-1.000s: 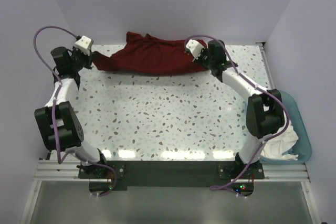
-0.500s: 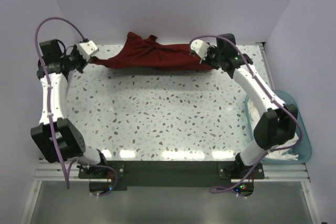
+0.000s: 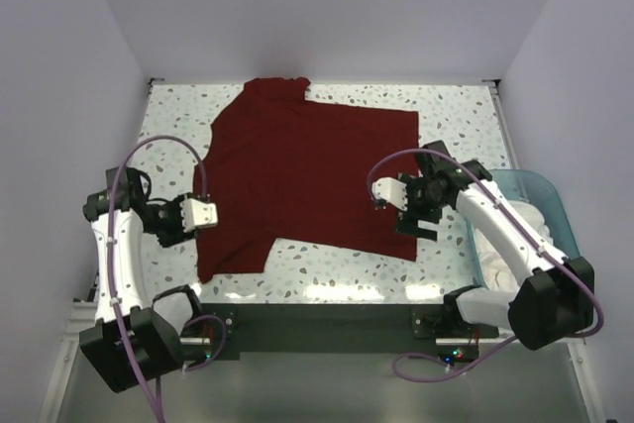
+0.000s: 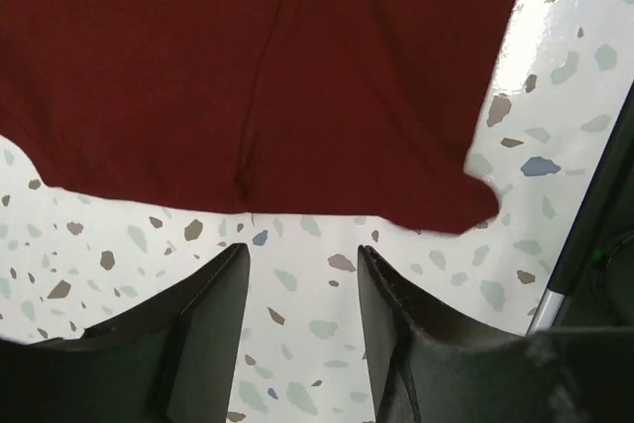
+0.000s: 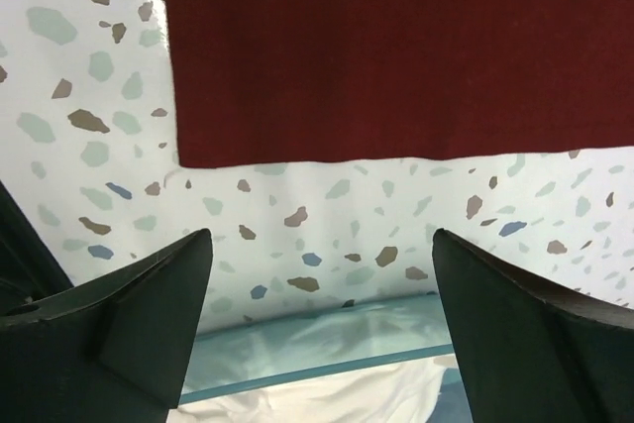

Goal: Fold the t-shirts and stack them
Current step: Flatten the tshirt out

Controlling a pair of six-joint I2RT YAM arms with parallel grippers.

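We see the table (image 3: pixel 456 116) with the maroon shirt (image 3: pixel 297 175) spread flat across it. The tub (image 3: pixel 540 185) sits at its right edge, holding the white shirt (image 5: pixel 327 398). The left gripper (image 4: pixel 302 255) hangs spread and empty just off the maroon shirt's near left corner, and the right gripper (image 5: pixel 319 240) likewise off its near right corner.

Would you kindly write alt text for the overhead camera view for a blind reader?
A dark red t-shirt lies spread flat on a speckled table, with the left gripper and right gripper open beside its near corners. A blue tub of white cloth sits at right.
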